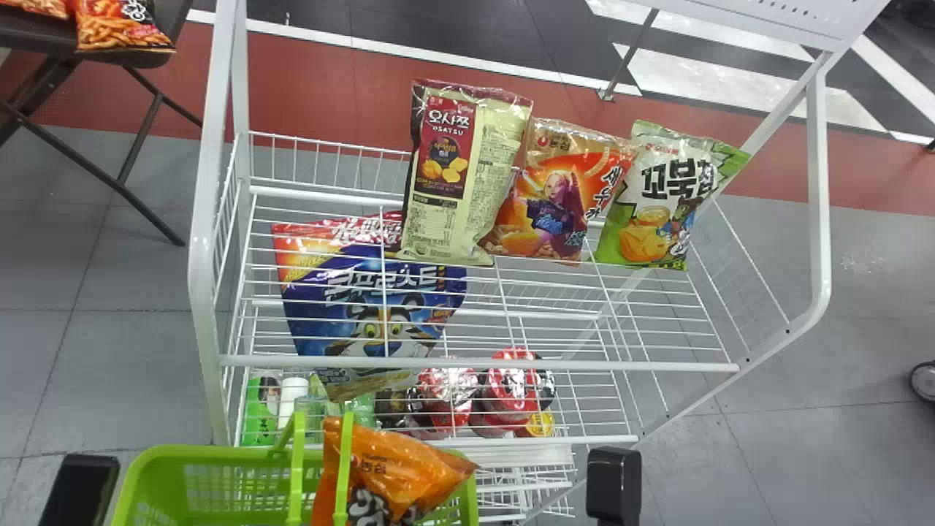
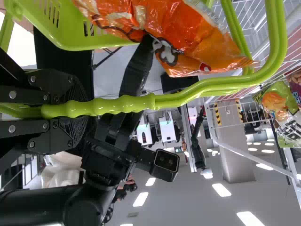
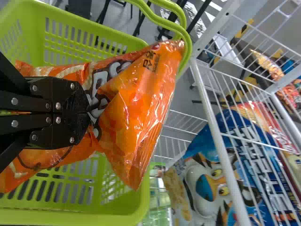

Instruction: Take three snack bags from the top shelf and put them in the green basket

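My right pincer [image 3: 89, 113] is closed on an orange, glossy snack bag [image 1: 398, 471] above the green plastic basket [image 1: 204, 453], whose curved handle [image 2: 127, 103] my left pincer [image 2: 85, 110] clasps.

Green basket [image 1: 212, 454] and orange snack bag [image 1: 398, 453], both cropped
Both are cut off by the head view's bottom edge; the blue bag [image 1: 314, 314] is partly covered by shelf wires [image 1: 384, 292], and the dark table [image 1: 36, 38] is cut off at the left.
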Controlling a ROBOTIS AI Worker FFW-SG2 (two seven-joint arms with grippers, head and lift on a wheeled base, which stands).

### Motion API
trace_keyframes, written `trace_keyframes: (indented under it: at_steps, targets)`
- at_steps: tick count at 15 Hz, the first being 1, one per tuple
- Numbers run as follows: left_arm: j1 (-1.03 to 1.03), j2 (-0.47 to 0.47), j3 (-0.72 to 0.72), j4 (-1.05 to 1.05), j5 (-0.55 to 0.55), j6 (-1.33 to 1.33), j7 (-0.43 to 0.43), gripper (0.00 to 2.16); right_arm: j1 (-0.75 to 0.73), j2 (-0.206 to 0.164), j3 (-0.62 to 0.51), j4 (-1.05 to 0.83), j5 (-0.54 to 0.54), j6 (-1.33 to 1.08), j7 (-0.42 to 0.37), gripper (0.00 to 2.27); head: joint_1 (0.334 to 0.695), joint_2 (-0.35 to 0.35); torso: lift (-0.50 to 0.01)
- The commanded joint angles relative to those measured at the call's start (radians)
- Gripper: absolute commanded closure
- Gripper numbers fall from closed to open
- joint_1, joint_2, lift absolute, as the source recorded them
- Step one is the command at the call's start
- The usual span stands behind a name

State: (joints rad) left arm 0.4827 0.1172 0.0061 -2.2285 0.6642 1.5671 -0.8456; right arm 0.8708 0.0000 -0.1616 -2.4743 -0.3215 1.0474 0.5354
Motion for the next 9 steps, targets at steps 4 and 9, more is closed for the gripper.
trace_keyframes:
  at_steps: [4,9]
  targets:
    - [0.005,-0.001,0.000,-0.002,0.002,0.004,0.002,1.54,0.001,0.001,0.005,-0.026,-0.001,0.290,0.054,0.00,0.695,-0.350,-0.028]
    - [0.005,-0.004,-0.014,-0.003,-0.002,0.004,0.006,1.54,0.019,0.001,-0.070,-0.008,0.004,-0.134,0.044,0.05,0.695,-0.350,-0.028]
